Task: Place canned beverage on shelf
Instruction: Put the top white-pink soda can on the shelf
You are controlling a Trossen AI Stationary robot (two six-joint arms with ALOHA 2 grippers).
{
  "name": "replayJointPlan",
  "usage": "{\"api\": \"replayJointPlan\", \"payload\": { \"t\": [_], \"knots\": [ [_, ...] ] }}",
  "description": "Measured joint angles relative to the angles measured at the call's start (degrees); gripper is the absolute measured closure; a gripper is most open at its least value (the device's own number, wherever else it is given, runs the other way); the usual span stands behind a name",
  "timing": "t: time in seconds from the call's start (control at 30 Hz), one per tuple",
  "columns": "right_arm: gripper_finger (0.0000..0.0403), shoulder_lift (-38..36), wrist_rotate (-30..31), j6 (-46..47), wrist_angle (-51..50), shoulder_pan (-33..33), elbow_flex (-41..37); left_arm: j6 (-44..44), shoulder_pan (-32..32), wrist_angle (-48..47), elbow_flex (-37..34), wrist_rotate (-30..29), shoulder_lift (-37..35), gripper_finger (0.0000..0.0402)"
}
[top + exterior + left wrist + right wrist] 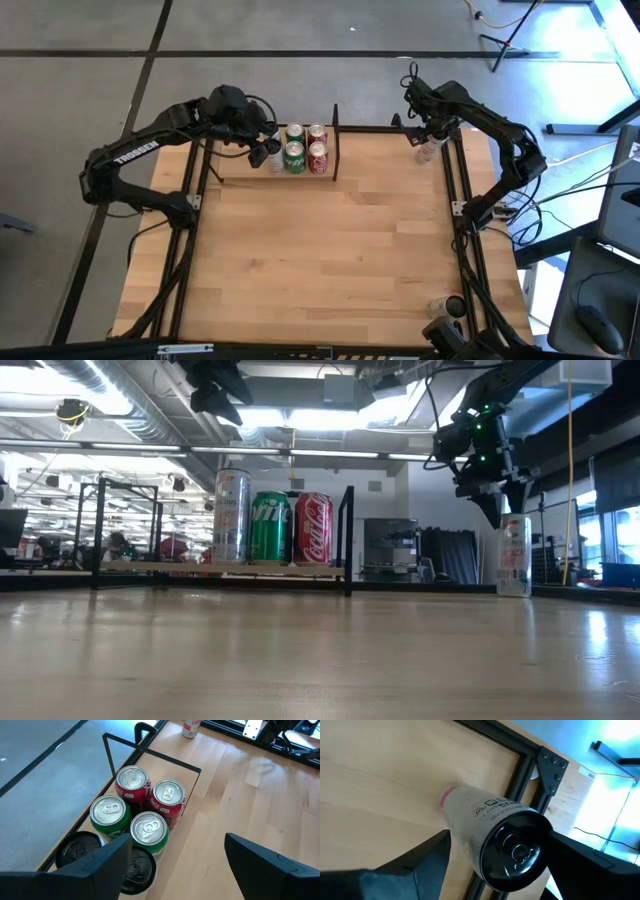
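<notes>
The shelf (335, 140), a low wood board in black rods, stands at the table's far edge, left of centre. On it stand several cans: red ones (167, 795), green ones (110, 812) and black-topped ones (137, 865). My left gripper (185, 870) hangs open above the cans' near side. A tall pale can with a pink band (513, 555) stands upright on the tabletop at the far right corner. My right gripper (495, 865) is open and points down over it, one finger on each side of the can's black top (515, 852). My right gripper comes at the pale can from above, its fingers (427, 857) level with the can's upper end. I cannot tell whether either finger touches it. The can stands upright on its base on the table.
A black frame rail with a corner bracket (552, 770) runs right beside the pale can. Another small pale object (447, 305) lies near the table's near right corner. Bare wood (330, 250) fills the middle of the table.
</notes>
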Motion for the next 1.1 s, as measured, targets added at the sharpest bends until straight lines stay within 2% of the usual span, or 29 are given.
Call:
{"api": "replayJointPlan", "payload": {
  "t": [0.27,0.47,0.67,0.9,1.1],
  "knots": [
    [0.0105,-1.90,-1.44,-0.56,-0.16,1.11,3.01,0.00,0.00,0.00,0.00,-0.02,0.00,0.0095],
    [0.0105,-2.43,-0.43,-0.54,-2.91,-0.99,4.68,-0.07,0.00,0.00,0.00,-0.02,0.00,0.0095],
    [0.0105,-2.41,-4.33,-0.77,-1.00,-3.34,1.29,-0.15,0.00,0.00,0.00,-0.02,0.00,0.0095],
    [0.0105,-2.41,-4.63,-1.92,1.95,-3.61,-1.25,-0.20,0.00,0.00,0.00,0.00,0.02,0.0096],
    [0.0111,-2.43,-7.53,-2.04,3.13,-3.58,-3.09,-0.20,0.00,0.00,0.00,0.02,0.02,0.0096]
  ]
}}
